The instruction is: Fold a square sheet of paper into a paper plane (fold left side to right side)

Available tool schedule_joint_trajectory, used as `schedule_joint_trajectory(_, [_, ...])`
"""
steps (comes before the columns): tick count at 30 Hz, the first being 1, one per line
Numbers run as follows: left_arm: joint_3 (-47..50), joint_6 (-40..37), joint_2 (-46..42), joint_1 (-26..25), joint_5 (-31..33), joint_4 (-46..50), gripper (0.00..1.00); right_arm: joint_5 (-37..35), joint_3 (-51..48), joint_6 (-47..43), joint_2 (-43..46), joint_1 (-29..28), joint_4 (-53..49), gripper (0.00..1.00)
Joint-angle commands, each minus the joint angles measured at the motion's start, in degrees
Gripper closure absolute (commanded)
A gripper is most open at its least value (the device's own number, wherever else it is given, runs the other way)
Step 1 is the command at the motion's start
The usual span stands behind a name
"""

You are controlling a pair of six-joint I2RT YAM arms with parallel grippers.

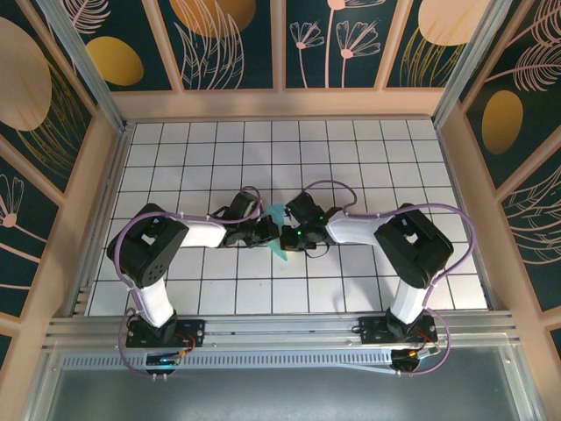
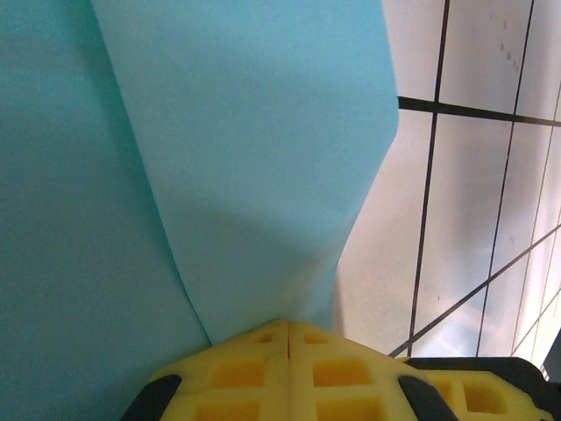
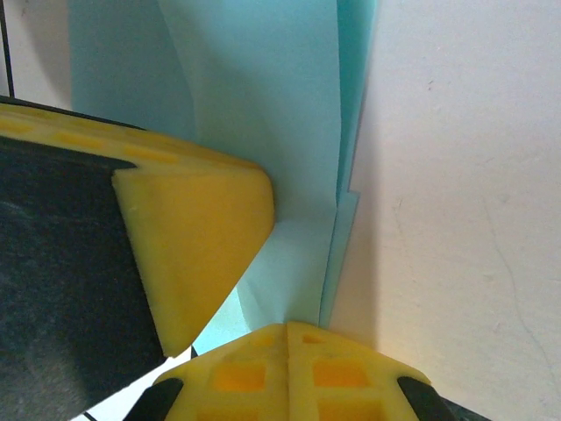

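Left gripper (image 2: 287, 326): yellow pads pressed together, no gap, pinching the edge of the paper (image 2: 263, 158). Right gripper (image 3: 287, 326): pads likewise closed flat on the same paper, from the opposite side. A left finger (image 3: 193, 237) sits just beside the right gripper, touching the sheet.

Paper: matte light teal, unmarked, folded into overlapping layers. One long straight crease runs away from the left pads. Stacked edges show at the right pads.

Surroundings: white gridded table (image 1: 351, 158) with black lines, inside tan walls with dark floral panels. Both wrists meet at table centre and cover most of the paper from above.

Orientation, top view: a slim teal strip. Long axis runs near-to-far, narrow tip toward the near edge and angled slightly right. Cannot tell whether it rests on the table.
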State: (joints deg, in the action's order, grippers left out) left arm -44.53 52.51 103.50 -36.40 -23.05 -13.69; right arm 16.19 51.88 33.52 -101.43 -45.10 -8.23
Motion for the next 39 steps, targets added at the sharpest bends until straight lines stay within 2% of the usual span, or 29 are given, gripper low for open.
schedule_joint_trajectory(1, [-0.75,-1.34,1.79,0.28,5.05,3.84,1.00,-8.89,-2.87,-1.26,-5.79,0.01,-9.18,1.00])
schedule_joint_trajectory(14, [-2.82,-1.18,2.23,1.16,6.61,4.46,0.95,-8.98,-3.27,-1.44,-6.31,0.02,-9.09,1.00])
schedule_joint_trajectory(39, [-7.07,-4.56,4.58,7.74,6.44,5.67,0.92,-8.19,-3.36,-1.61,-6.79,-0.25,-8.84,1.00])
